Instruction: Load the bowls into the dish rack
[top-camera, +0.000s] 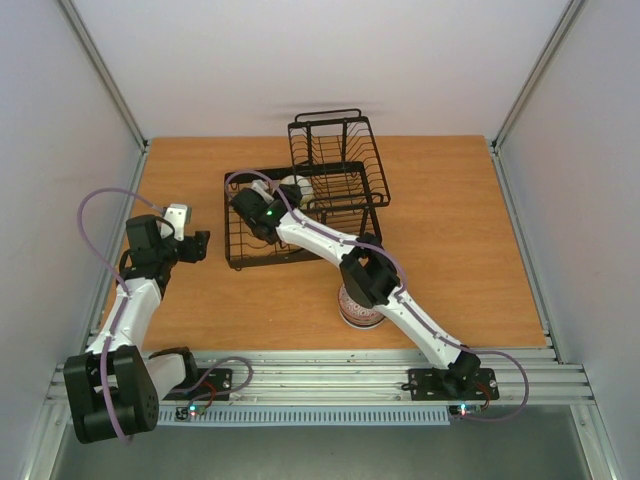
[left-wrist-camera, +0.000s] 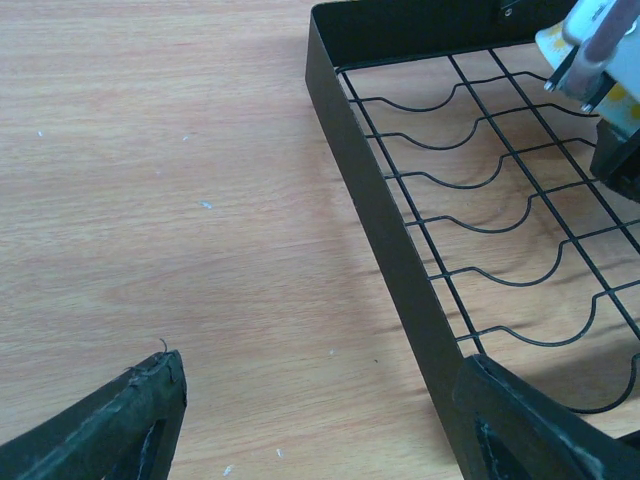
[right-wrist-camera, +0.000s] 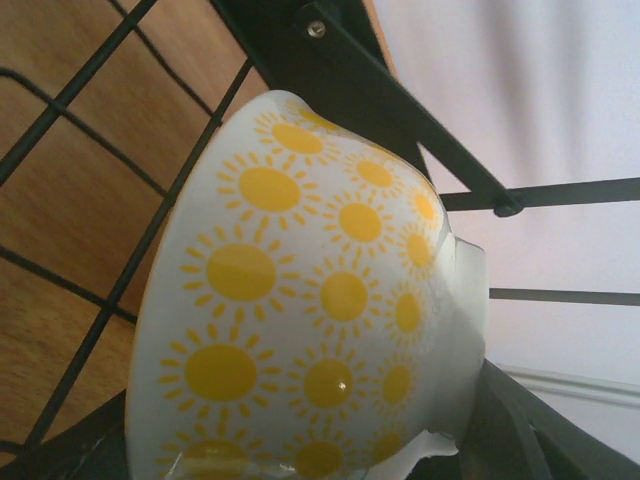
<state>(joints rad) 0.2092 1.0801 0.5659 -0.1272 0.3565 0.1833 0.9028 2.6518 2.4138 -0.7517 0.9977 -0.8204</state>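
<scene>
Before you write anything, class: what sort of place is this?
Probably a robot test cell, not a kitchen: two white robot arms bolted to an aluminium rail, plain white panels walling a wooden tabletop, and a black wire dish rack.

Left arm (top-camera: 132, 300): folded at the elbow, forearm angled forward.
Left gripper (top-camera: 197, 245): fingers spread wide apart.
Right arm (top-camera: 330, 243): stretched forward and leftward.
Right gripper (top-camera: 284, 194): clamped on a sun-print bowl (right-wrist-camera: 320, 300).

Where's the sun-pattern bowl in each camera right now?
Top external: sun-pattern bowl at centre, inside the lower basket of the dish rack.
Left wrist: bowl at the top-right corner, partly cut off.
Right wrist: bowl fills the middle.
Shared landmark: the rack's black wires.
</scene>
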